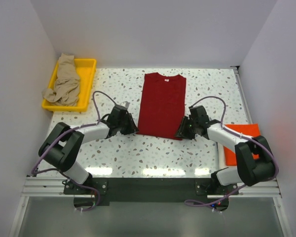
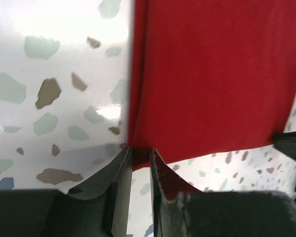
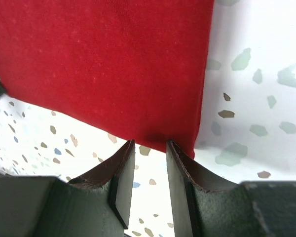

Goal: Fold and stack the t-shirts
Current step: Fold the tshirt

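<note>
L gripper (image 2: 140, 151) and R gripper (image 3: 150, 144) both narrow, nothing clamped yet, tips at the near corners of the red shirt (image 1: 162, 103). It's flat mid surface (image 1: 118, 153), sleeves tucked in. Prob the half-fold step: next pinch the hem, carry it twd the collar.
</note>
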Controlling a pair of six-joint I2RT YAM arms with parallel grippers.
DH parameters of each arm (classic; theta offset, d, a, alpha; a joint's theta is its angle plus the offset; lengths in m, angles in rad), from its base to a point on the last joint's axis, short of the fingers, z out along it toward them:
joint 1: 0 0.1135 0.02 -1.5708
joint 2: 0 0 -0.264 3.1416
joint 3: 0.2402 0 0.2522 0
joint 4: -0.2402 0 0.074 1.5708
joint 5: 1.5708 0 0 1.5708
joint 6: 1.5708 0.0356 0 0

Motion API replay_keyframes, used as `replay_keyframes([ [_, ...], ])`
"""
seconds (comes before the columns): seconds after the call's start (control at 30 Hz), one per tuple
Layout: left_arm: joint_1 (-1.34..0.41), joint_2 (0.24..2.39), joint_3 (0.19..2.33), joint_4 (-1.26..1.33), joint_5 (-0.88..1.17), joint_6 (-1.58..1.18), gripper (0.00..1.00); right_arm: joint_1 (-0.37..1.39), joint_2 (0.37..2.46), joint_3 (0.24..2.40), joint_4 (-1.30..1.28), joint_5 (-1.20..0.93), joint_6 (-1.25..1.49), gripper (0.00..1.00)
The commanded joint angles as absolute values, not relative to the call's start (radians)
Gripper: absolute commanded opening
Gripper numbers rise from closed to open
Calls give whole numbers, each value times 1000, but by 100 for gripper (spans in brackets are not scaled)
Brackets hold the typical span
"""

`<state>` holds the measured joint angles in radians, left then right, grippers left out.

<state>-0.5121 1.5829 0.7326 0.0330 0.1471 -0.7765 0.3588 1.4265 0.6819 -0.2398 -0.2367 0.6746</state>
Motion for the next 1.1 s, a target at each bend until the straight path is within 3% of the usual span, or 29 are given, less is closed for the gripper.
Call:
replay_keyframes([
  [0.0, -518, 1592, 683, 133, 118, -799, 25, 356, 1370, 664, -204, -173, 681, 35],
  [0.43, -517, 1529, 638, 101, 109, -785, 26, 347, 1244, 583, -256, -94, 698, 37],
  [0.73, -515, 1549, 621, 170, 150, -785, 46, 334, 1256, 520, -166, -141, 782, 37],
  [1.07, -512, 1640, 624, 236, 173, -795, 41, 336, 1299, 445, -29, -126, 887, 37],
])
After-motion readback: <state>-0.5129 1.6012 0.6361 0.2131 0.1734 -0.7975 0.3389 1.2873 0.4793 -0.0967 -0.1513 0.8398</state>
